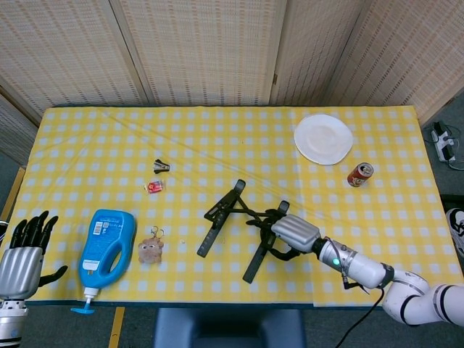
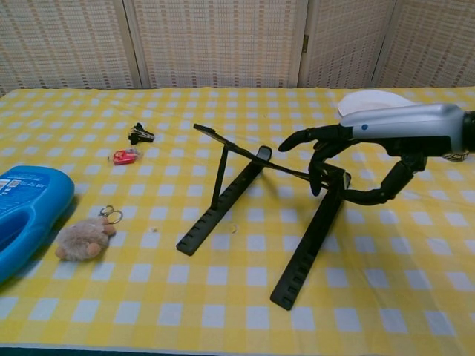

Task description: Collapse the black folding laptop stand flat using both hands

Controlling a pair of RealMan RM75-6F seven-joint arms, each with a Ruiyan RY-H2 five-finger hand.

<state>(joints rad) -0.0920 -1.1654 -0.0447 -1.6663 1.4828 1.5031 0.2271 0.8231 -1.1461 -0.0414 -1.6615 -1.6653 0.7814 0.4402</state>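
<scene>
The black folding laptop stand (image 1: 230,214) (image 2: 245,182) stands open on the yellow checked table, its two notched rails running toward the front edge and thin cross struts raised between them. My right hand (image 1: 291,232) (image 2: 375,141) is at the stand's right side. Its fingers curl over the far end of the right rail (image 2: 315,233), with the thumb underneath, so it grips that rail. My left hand (image 1: 22,250) hangs off the table's front left corner, fingers spread and empty, far from the stand.
A blue bottle (image 1: 109,243) (image 2: 26,215) lies at the front left beside a plush keychain (image 1: 150,250) (image 2: 82,239). A red packet (image 1: 154,187) and black clip (image 1: 161,166) lie left of the stand. A white plate (image 1: 323,138) and red can (image 1: 359,175) sit at the back right.
</scene>
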